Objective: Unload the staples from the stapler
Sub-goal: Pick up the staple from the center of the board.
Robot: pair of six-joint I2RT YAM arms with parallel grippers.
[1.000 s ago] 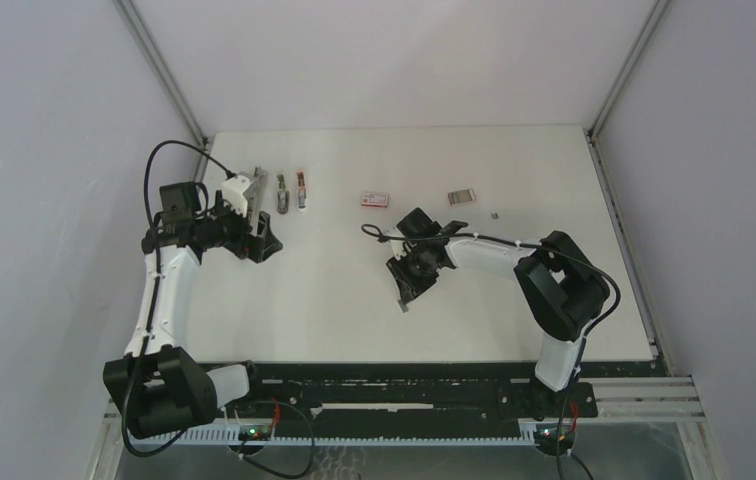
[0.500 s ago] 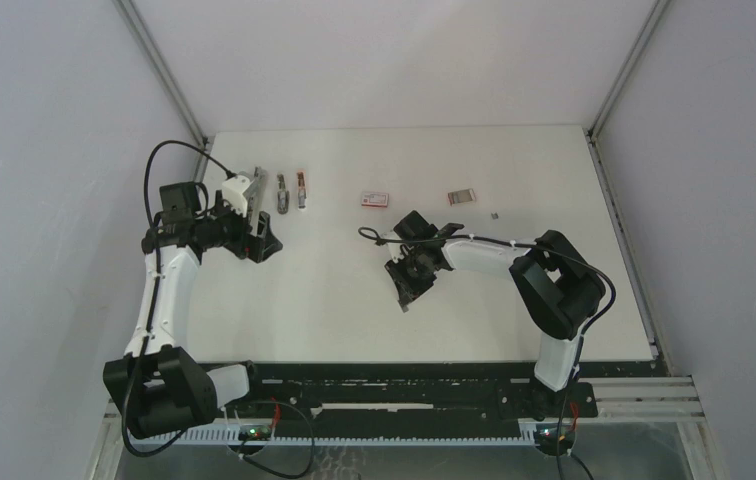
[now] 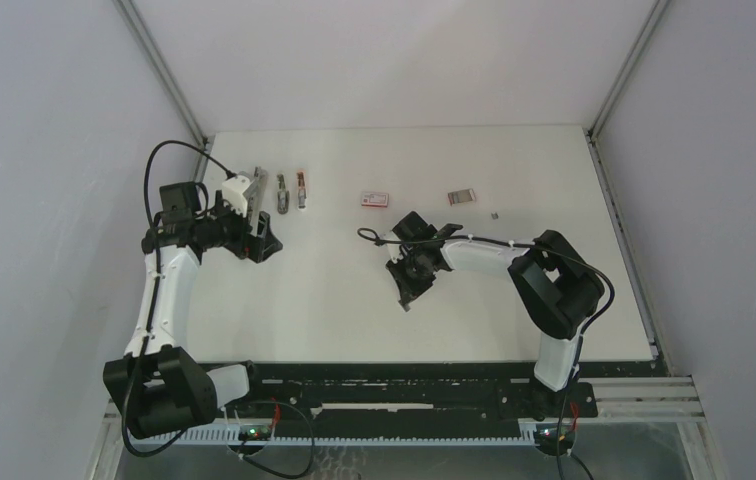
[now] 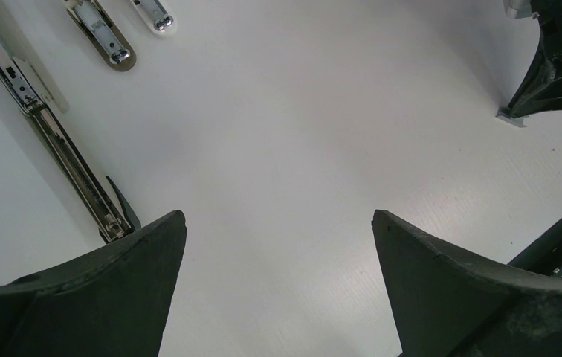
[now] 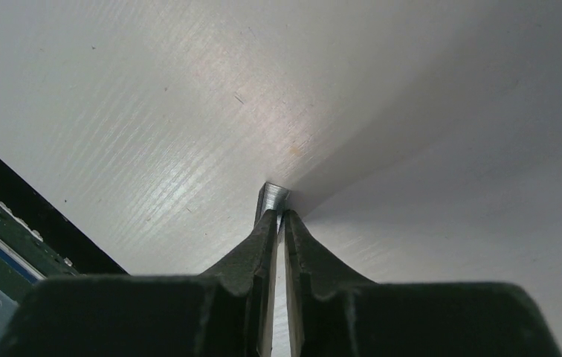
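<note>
Right pincer has just closed up, and its tips are now clamped on a short grey strip of staples, low over the tabletop at centre frame in the top view. That looks like a pickup secured. Left pincer hangs wide apart and empty, with the opened stapler at upper left. Farther back lies a red-and-white box.
</note>
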